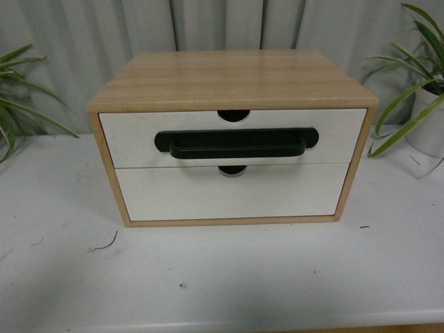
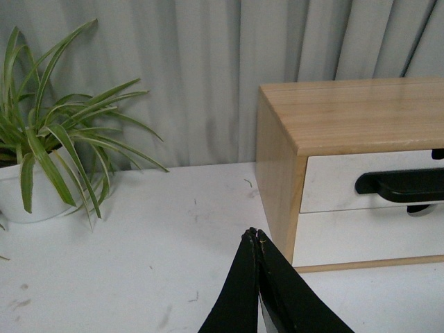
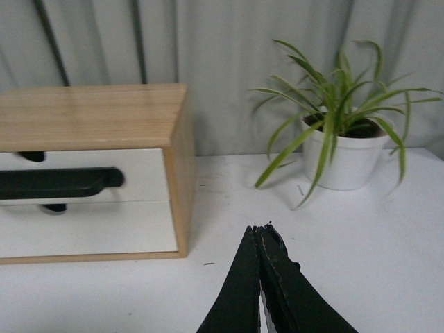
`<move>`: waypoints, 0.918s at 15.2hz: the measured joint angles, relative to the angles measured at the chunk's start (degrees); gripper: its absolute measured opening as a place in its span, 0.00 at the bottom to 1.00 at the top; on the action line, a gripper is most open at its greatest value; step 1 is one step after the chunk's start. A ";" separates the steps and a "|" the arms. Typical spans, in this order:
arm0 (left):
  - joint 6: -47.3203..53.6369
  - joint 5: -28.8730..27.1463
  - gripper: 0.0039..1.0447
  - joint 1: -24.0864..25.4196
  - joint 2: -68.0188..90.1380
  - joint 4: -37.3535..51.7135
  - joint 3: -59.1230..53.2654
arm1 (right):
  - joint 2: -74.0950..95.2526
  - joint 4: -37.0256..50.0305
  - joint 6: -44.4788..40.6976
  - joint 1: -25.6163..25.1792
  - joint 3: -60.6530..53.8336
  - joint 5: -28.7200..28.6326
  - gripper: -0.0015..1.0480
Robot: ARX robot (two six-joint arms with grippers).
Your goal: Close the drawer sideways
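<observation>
In the front view, the wide white-fronted drawer (image 1: 132,139), with a long black bar handle (image 1: 236,143) and a semicircular notch (image 1: 233,115), sits in the upper slot of a light wood-grain cabinet (image 1: 232,76) on a scuffed white table (image 1: 222,277), above a plain white drawer front (image 1: 229,195). In the left wrist view, the left gripper (image 2: 255,237) has its black tips pressed together over the table, with a striped-leaf plant (image 2: 62,132) in a white pot (image 2: 31,201) beyond. In the right wrist view, the right gripper (image 3: 259,230) is likewise pressed together and holds nothing, near a second potted plant (image 3: 333,104).
</observation>
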 joint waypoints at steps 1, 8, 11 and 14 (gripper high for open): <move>0.00 -0.02 0.01 0.02 -0.74 -0.37 -0.39 | -0.42 -0.28 0.00 -1.18 -0.26 -0.20 0.02; 0.00 -0.02 0.01 0.00 -4.87 -3.15 -1.86 | -3.02 -1.60 0.00 -1.31 -1.27 -1.05 0.02; 0.00 0.00 0.01 0.02 -8.48 -4.85 -2.97 | -8.00 -7.48 0.00 -1.31 -2.14 -1.05 0.02; -0.02 -0.04 0.01 0.02 -12.48 -7.34 -4.15 | -14.88 -11.45 -0.02 -1.31 -3.48 -0.98 0.02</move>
